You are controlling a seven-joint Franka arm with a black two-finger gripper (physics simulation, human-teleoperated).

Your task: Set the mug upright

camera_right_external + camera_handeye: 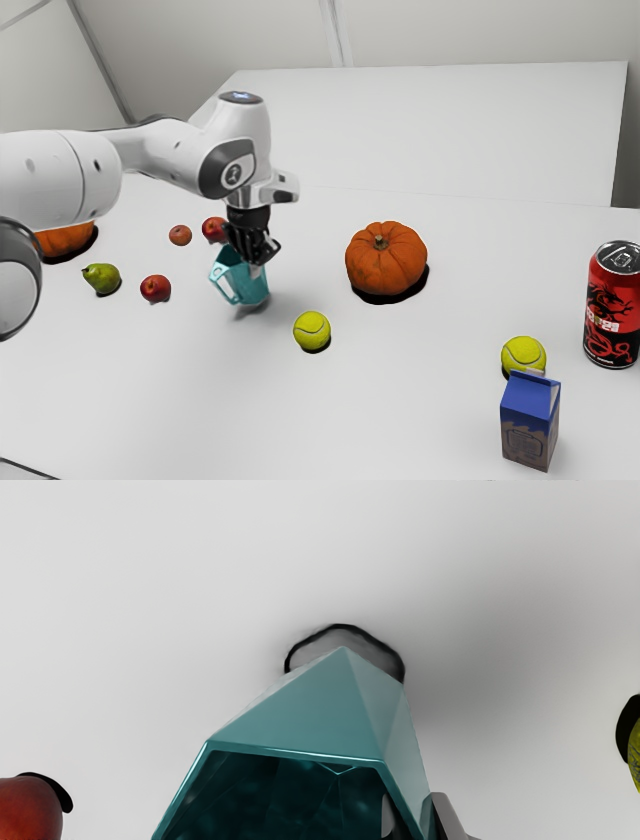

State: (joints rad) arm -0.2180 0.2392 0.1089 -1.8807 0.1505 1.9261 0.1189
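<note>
The fingers point(256, 270) are closed to a narrow gap, clamping one side wall of the mug point(246, 285) at its rim. One finger sits inside the opening, the other against the outer face. The mug is tilted, beneath the hand.

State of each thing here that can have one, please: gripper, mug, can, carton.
Gripper: shut on the mug's wall, one finger inside, one outside.
Mug: tilted, mouth up, held; not yet upright.
Can: upright.
Carton: upright.
</note>
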